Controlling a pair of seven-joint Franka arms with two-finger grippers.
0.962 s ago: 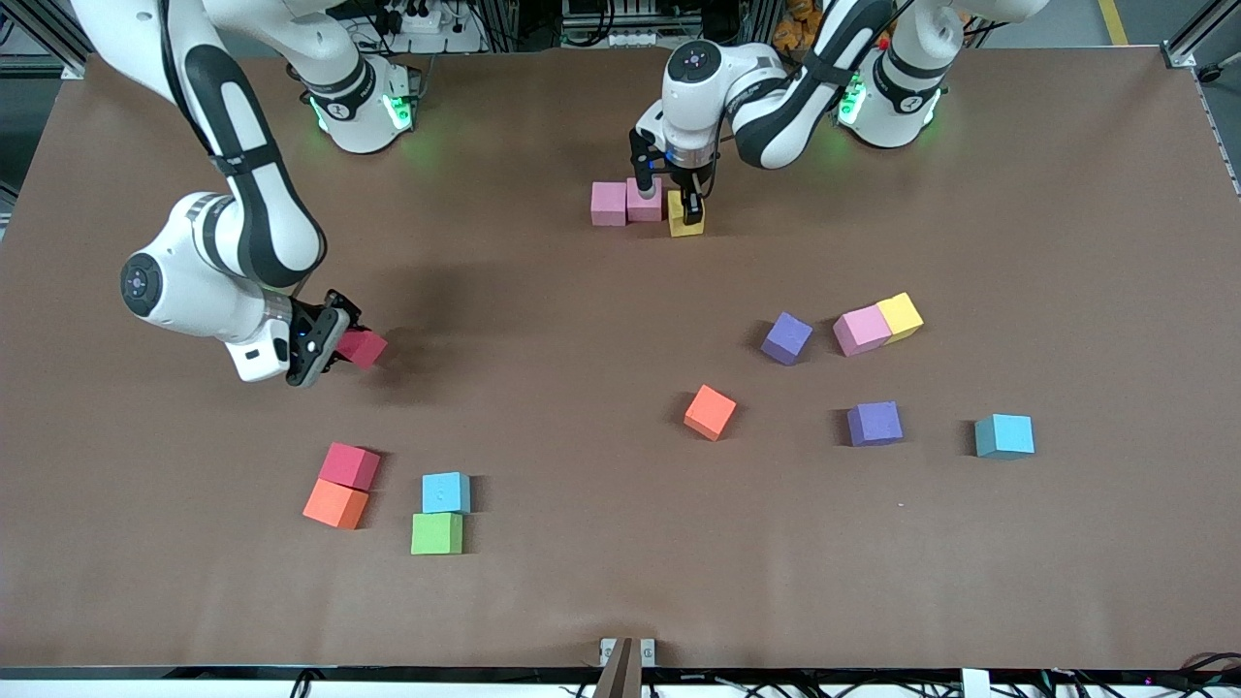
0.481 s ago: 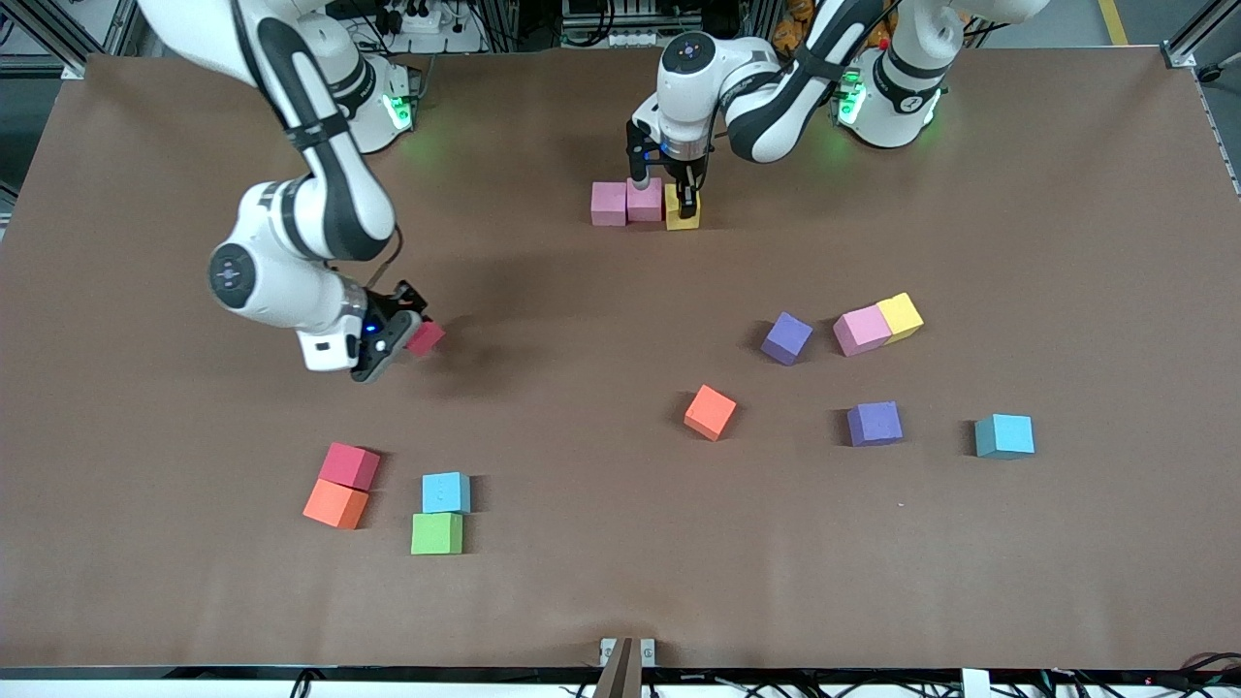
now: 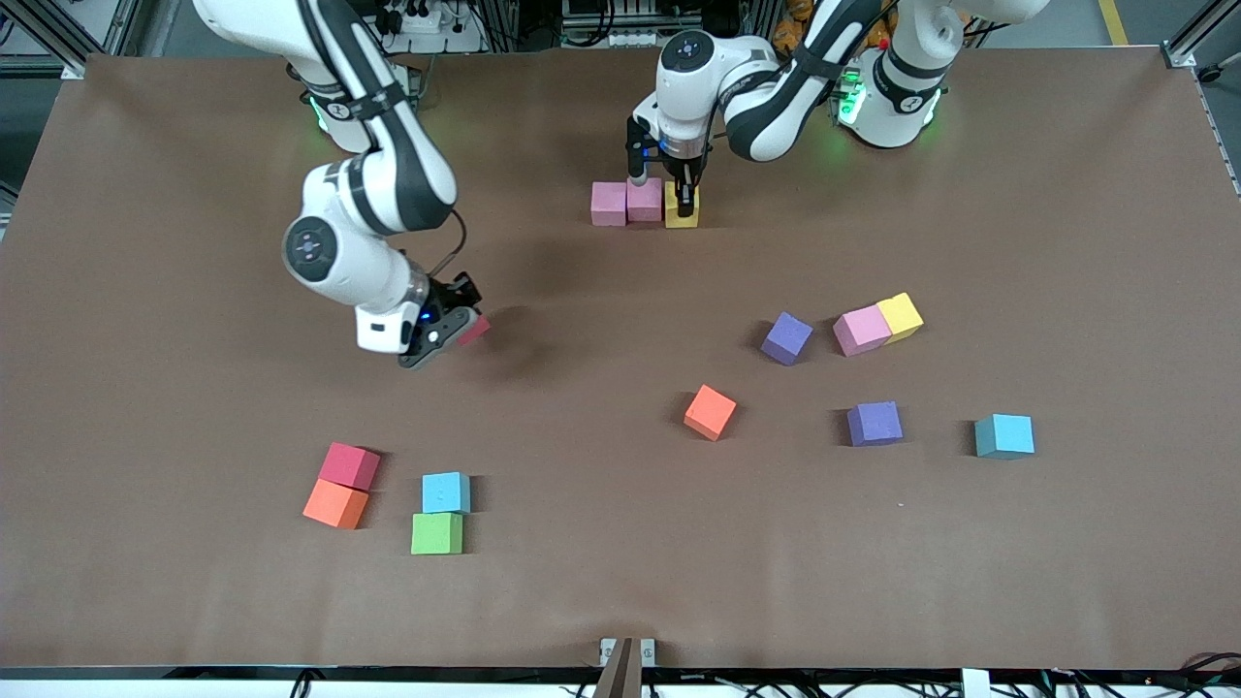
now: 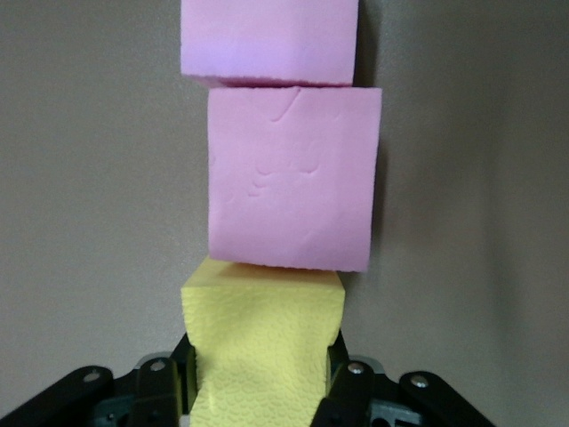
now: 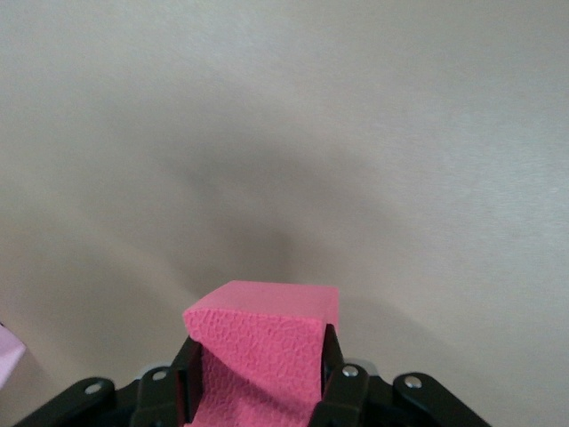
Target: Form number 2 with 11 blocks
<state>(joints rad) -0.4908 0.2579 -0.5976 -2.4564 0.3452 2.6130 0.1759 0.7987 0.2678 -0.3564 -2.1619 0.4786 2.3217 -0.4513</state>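
Observation:
Two pink blocks (image 3: 609, 204) (image 3: 644, 201) stand side by side near the robots' bases. My left gripper (image 3: 684, 206) is shut on a yellow block (image 3: 674, 219), which touches the second pink block and continues the row toward the left arm's end. In the left wrist view the yellow block (image 4: 262, 338) sits squeezed between the fingers, against a pink block (image 4: 292, 178). My right gripper (image 3: 456, 326) is shut on a red block (image 3: 477, 330) and hangs over bare table. The right wrist view shows that block (image 5: 262, 347) pinched between the fingers.
Loose blocks lie nearer the front camera. At the left arm's end are purple (image 3: 786, 337), pink (image 3: 861, 330), yellow (image 3: 901, 315), orange (image 3: 710, 412), purple (image 3: 875, 424) and light blue (image 3: 1004, 435). At the right arm's end are red (image 3: 350, 466), orange (image 3: 335, 504), light blue (image 3: 446, 492) and green (image 3: 436, 533).
The right arm has carried the red block from its own end toward the table's middle. The left gripper has brought the yellow block in against the pink row.

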